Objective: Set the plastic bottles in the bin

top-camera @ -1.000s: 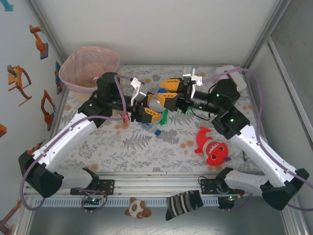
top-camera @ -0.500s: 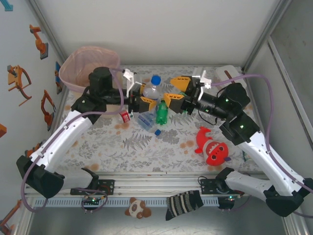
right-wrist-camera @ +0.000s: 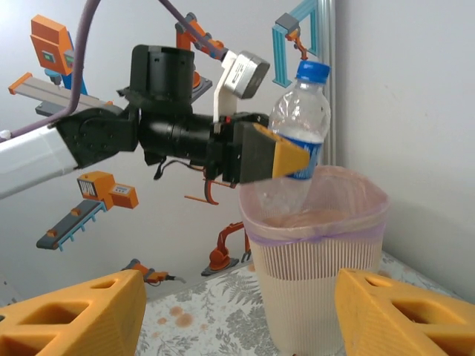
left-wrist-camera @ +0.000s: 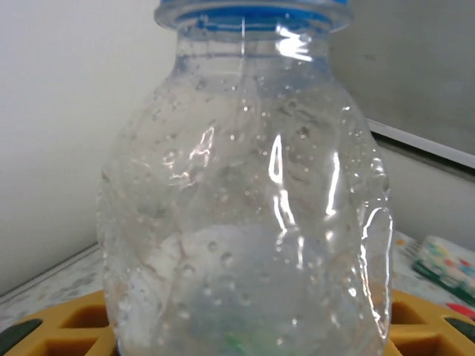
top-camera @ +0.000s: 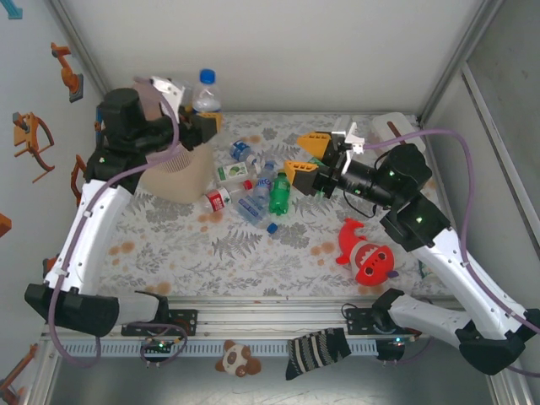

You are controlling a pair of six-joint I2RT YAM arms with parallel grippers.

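Bottle [right-wrist-camera: 300, 126] with a blue cap is up over the bin [right-wrist-camera: 319, 259], upright in the left end effector [top-camera: 201, 126], pinched around its middle. It looks light, thin and squashy, so squeeze gently. Right end effector [top-camera: 305, 158] is open, holding nothing.

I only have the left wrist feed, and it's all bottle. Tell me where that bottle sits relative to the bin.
Observer: On the right wrist view, the bottle is upright over the bin, with its base about level with the rim.
Operator: Confirm the grip.
Observer: The left gripper clamps it around the middle.
Operator: Report the other arm.
Observer: From the top view, the right gripper hangs open and empty near the loose bottles.
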